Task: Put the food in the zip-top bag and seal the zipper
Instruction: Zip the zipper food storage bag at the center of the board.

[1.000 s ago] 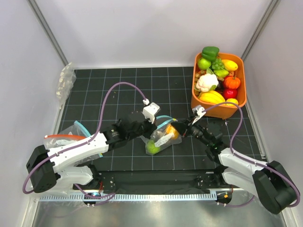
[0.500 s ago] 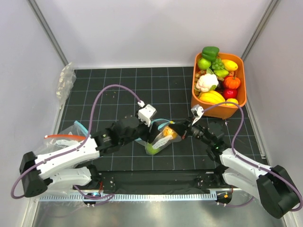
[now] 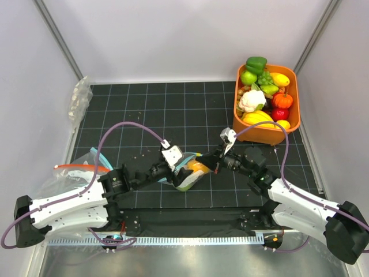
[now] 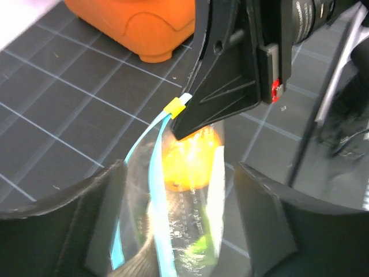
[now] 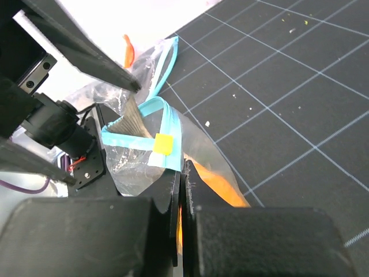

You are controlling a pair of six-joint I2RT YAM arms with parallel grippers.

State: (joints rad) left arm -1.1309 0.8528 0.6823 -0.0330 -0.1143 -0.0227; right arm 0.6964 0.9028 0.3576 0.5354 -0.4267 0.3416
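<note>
Frame centre: the right tool (image 5: 182, 172) is clenched on the zipper (image 4: 153, 173) of the zip-top bag (image 3: 189, 178). The left tool (image 4: 176, 173) is released, straddling its mouth.

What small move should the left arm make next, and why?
Probably close the left fingers on the zipper. The orange fruit and the green fruit sit inside the zip-top bag. Its teal strips gape apart, the left fingers straddle the mouth, open, and the right fingers pinch the bag's edge by the yellow tab.
</note>
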